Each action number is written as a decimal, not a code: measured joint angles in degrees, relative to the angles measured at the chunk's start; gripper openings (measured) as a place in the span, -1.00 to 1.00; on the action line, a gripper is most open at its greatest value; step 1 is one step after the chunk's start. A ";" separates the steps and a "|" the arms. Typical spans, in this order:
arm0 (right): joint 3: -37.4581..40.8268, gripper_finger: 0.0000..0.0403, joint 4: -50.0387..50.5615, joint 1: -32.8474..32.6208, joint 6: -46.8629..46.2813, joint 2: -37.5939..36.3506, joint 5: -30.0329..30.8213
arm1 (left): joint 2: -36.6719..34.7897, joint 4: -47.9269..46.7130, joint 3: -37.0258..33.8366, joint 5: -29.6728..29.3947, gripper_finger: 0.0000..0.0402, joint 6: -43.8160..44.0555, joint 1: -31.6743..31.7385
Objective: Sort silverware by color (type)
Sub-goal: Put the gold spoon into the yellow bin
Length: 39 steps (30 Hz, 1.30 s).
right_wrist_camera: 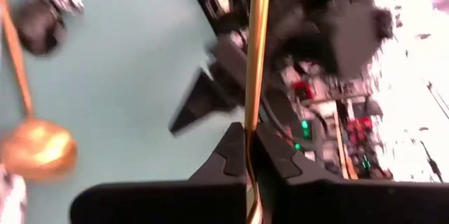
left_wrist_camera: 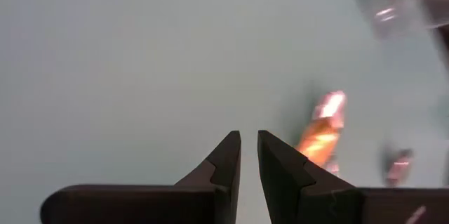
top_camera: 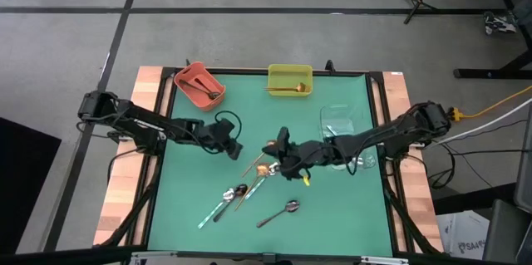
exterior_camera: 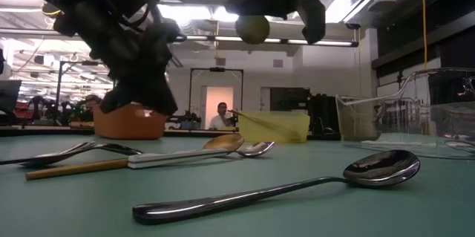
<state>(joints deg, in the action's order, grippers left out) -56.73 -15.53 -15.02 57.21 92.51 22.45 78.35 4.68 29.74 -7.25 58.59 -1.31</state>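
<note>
Meanwhile, a gold spoon goes up over the table's middle.
Clamped tight, the right gripper [right_wrist_camera: 247, 136] pinches the gold spoon [right_wrist_camera: 257, 48] by its thin handle, presumably bound for the yellow bin [top_camera: 290, 79]; the left gripper [left_wrist_camera: 249, 155], nearly closed, holds nothing and hovers beside the remaining spoons [top_camera: 237, 193].

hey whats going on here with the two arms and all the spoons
Two robot arms are sorting spoons by colour into bins. The right pincer is shut on a gold spoon, held above the middle of the green table. The left pincer hovers nearby holding nothing. Two spoons already lie in the orange bin and a gold one in the yellow bin; the clear bin seems to hold a light-handled piece. Several spoons remain loose near the front.
</note>
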 joint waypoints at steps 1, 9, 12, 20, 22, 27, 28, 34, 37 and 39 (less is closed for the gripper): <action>0.00 -1.00 0.93 0.47 0.08 -0.63 0.56 | 0.02 -0.84 0.00 -0.84 -0.78 -1.06 -0.18; 0.00 -1.00 2.56 8.89 -0.11 -2.40 1.18 | 0.02 -1.04 0.02 -5.80 -0.78 -5.20 -2.30; 0.00 -1.00 3.47 13.45 -0.15 -2.40 0.28 | 0.02 -1.19 0.02 -5.89 -0.78 -5.20 -3.05; 0.00 -1.00 3.94 26.87 -4.52 -2.36 -5.12 | 0.02 -1.21 0.02 -9.32 -0.78 -5.16 -5.15; 0.00 -1.00 4.01 30.21 -4.96 -2.36 -8.69 | 0.02 -1.19 0.02 -10.11 -0.78 -5.16 -5.48; 0.00 -1.00 5.32 37.29 -6.02 -2.36 -14.82 | 0.02 -1.19 0.02 -10.27 -0.78 -5.13 -5.54; 0.00 -1.00 5.55 38.46 -7.27 -2.36 -15.67 | 0.02 -1.19 0.02 -10.29 -0.78 -5.11 -5.54; 0.00 -1.00 7.95 44.53 -14.54 -2.34 -22.01 | 0.02 -1.19 0.02 -10.40 -0.78 -5.07 -5.54; 0.00 -1.00 8.49 46.68 -17.03 -1.44 -24.01 | 0.02 -1.19 0.02 -10.40 -0.78 -5.01 -5.54; 0.00 -1.00 8.67 47.91 -18.29 -0.34 -25.28 | 0.02 -1.19 0.02 -10.40 -0.78 -5.00 -5.54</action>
<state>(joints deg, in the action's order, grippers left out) -56.73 -6.87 32.90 38.92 92.17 -2.83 78.37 3.49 29.76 -17.65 53.58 -6.85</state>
